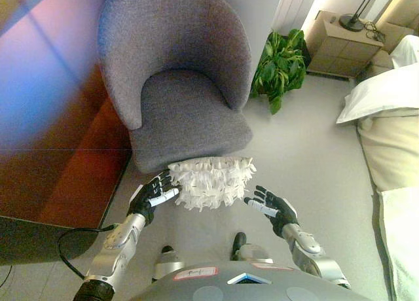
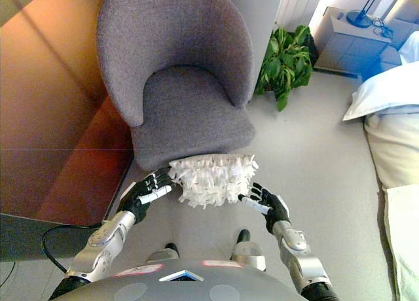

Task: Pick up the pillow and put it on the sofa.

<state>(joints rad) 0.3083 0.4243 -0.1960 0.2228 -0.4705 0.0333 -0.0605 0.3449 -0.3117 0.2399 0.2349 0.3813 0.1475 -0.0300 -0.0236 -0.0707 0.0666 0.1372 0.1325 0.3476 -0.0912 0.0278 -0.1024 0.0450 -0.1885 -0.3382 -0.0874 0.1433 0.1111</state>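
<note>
The left hand [image 1: 152, 197] has its fingers spread against the left end of one pillow [image 1: 211, 180], not gripping its fringe. The right hand [image 1: 273, 207] sits just off the pillow's right end, fingers spread and relaxed, holding nothing; whether its tips touch the fringe cannot be told. Between the two hands, the pillow is white and roughly oblong, covered in shaggy, ribbon-like tufts, and it lies at the front edge of the seat of one sofa [image 1: 177, 78]. Beyond the hands, that sofa is a single-seat tub chair in grey woven fabric, with a curved back wrapping round a rounded seat cushion. Further out, past the right hand, one leafy green potted plant [image 1: 281, 65] stands on the pale floor [image 1: 308, 150], and one smooth white bed pillow [image 1: 383, 95] lies on a bed at the far right.
</note>
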